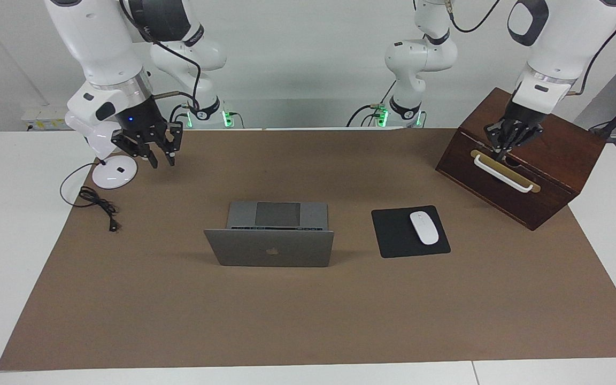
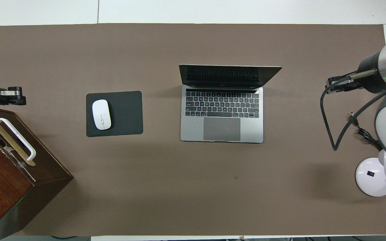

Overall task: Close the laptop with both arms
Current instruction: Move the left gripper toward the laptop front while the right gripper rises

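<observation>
Brown matting [image 1: 308, 321] covers most of the white table [image 1: 8, 240] and gives every object a common working surface; the wooden box [image 1: 532, 160] with its white handle [image 1: 502, 174] sits angled at the left arm's end, apparently parked clear of the middle; the laptop [image 1: 270, 247] stands open at the centre of the mat, lid upright with the apple logo turned away from the robots and the deck toward them, so either arm could reach a lid corner, and closing has not begun; beside it, toward the left arm's end, a black mouse pad [image 1: 393, 235] carries a white mouse [image 1: 424, 228]; a white desk lamp base [image 1: 114, 172] and a loose black cable [image 1: 97, 203] lie at the right arm's end. The left gripper [image 1: 502, 151] hangs over the box front just above the handle, fingertips together and holding nothing; the right gripper [image 1: 159, 156] is over bare mat near the lamp base, empty, its fingers narrowly parted. The facing view shows both claws and their height above the mat; the overhead view hides the fingertips but alone shows the keyboard [image 2: 222, 104] and dark screen [image 2: 228, 73].
</observation>
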